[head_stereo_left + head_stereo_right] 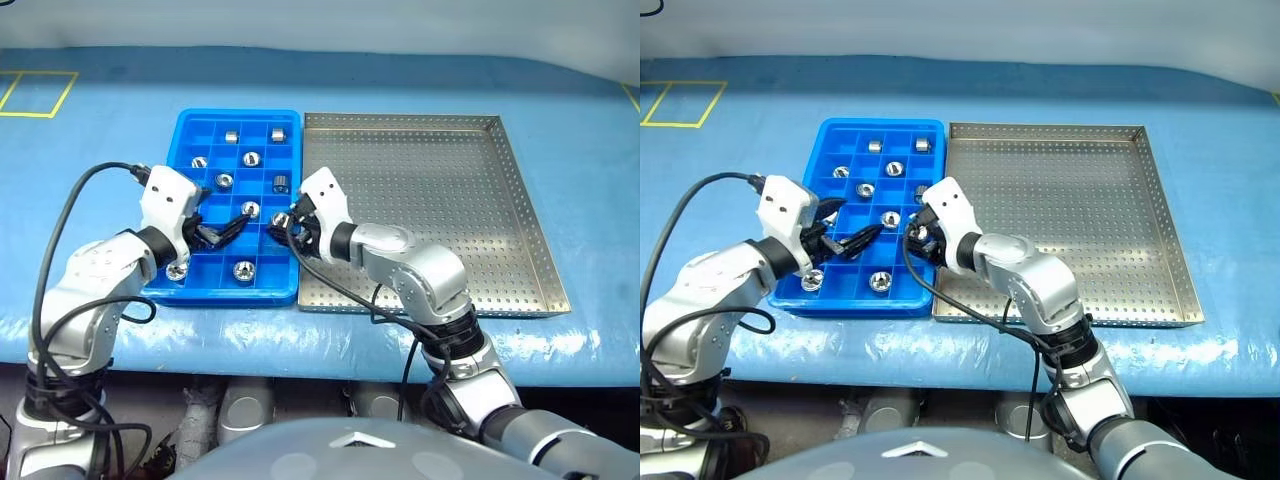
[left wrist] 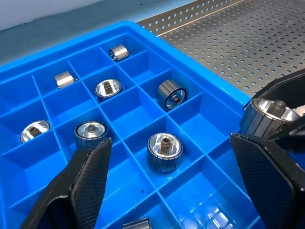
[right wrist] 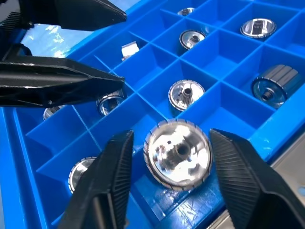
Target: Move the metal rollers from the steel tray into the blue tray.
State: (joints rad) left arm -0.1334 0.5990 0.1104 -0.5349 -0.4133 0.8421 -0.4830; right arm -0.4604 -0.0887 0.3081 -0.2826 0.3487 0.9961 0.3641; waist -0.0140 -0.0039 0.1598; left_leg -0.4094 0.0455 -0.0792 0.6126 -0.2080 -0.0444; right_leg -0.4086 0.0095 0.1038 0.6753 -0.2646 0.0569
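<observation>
Steel roller [image 3: 178, 153] sits between the right gripper's [image 3: 169, 179] parted fingers over the blue tray's [image 1: 190, 128] near right corner — left gripper [image 2: 183, 181] open, empty.

Even, bright overhead light across the head views; no hard shadows on the table cover [image 1: 100, 130], only soft dark patches under the arms. Sheen along the cover's front edge at the lower part of the frame. Steel tray [image 1: 430, 180] gives a dull, diffuse reflection. Wrist views are sharp at mid-distance; the black fingers [image 3: 109, 176] at the bottom edge are slightly soft. Strong glare on the nearest metal roller [image 3: 177, 153] and on the glossy blue tray [image 2: 200, 119] floor.
</observation>
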